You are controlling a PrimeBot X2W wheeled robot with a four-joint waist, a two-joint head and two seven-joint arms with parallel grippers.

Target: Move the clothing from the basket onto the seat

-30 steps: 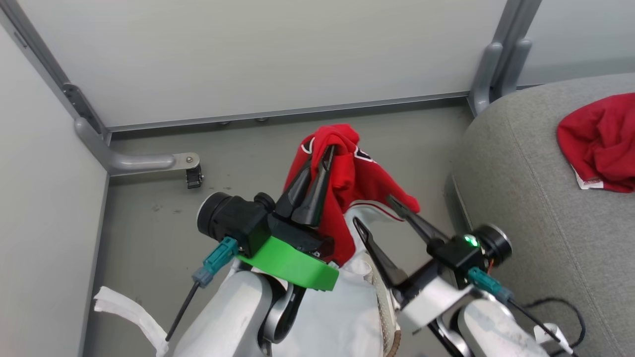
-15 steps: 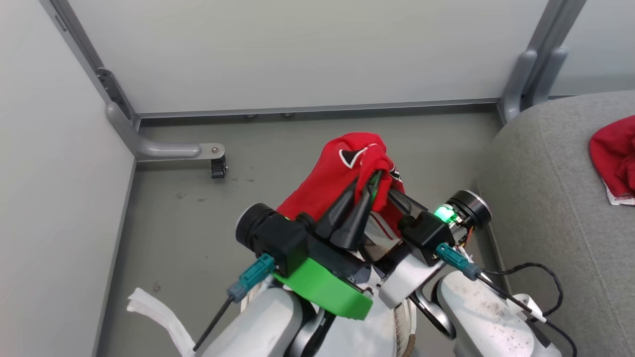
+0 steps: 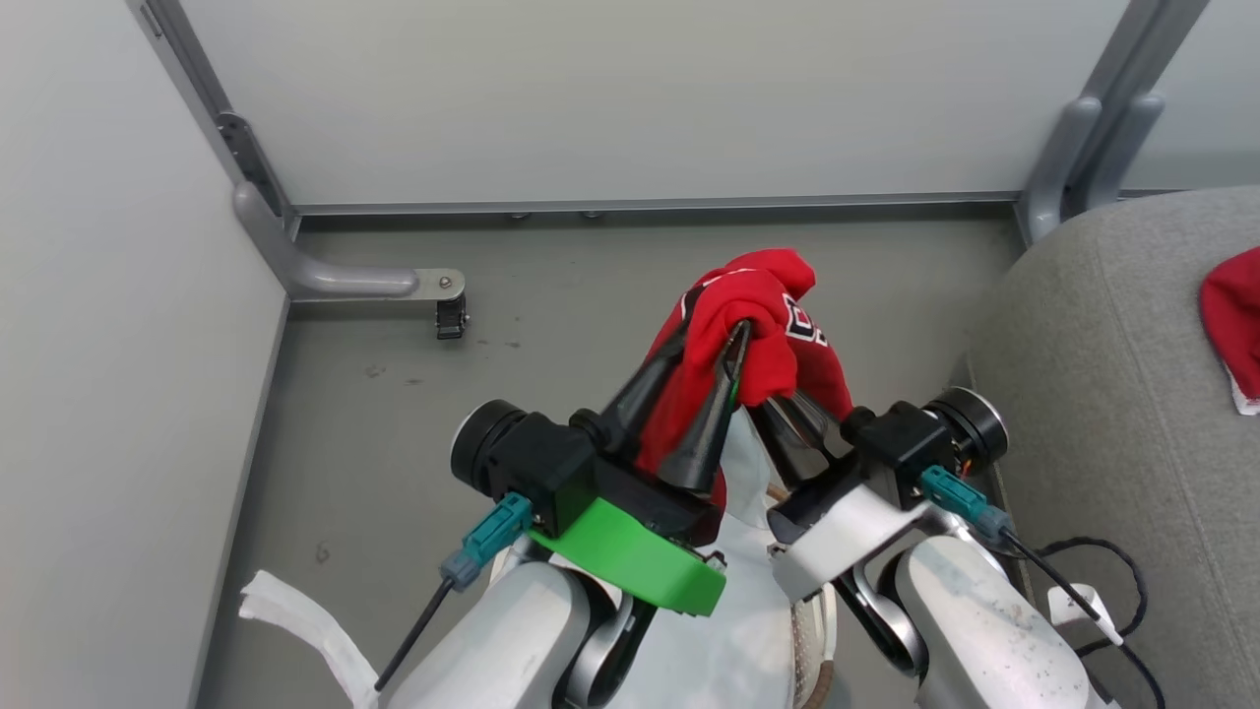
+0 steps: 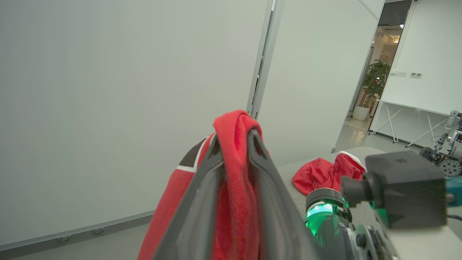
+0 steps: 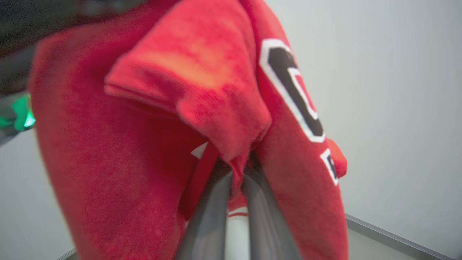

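**Head view.** The red jersey [image 3: 758, 295] hangs bunched in the air over the grey floor [image 3: 394, 414]. It is above the basket [image 3: 805, 630], whose cream wall and white liner show between the two forearms. Black block lettering [image 3: 802, 325] edged in white crosses the jersey's right side, but it is too creased to read. The left gripper [image 3: 711, 340] points up into the bundle with its fingers parted and red cloth filling the gap. The right gripper [image 3: 792, 423] comes in from the right, and its tips are buried under the fabric. A second red garment [image 3: 1230, 325] lies on the grey seat [image 3: 1102, 394] at the right edge. Its white label [image 3: 1242, 399] carries print too small to make out.

**Left wrist view.** A thick fold of the jersey [image 4: 234, 122] is draped over the spread fingertips of the left gripper [image 4: 235, 139] and drops between them. A black panel with white edging shows on the left side of the jersey. The second garment [image 4: 325, 175] rests on the seat [image 4: 290, 171] beyond.

**Right wrist view.** The right gripper [image 5: 236, 168] has its fingers pressed together on a narrow tuck of the jersey [image 5: 108, 144]. One large black letter [image 5: 292, 86] outlined in white looks like a C. A fragment of another character sits below it.
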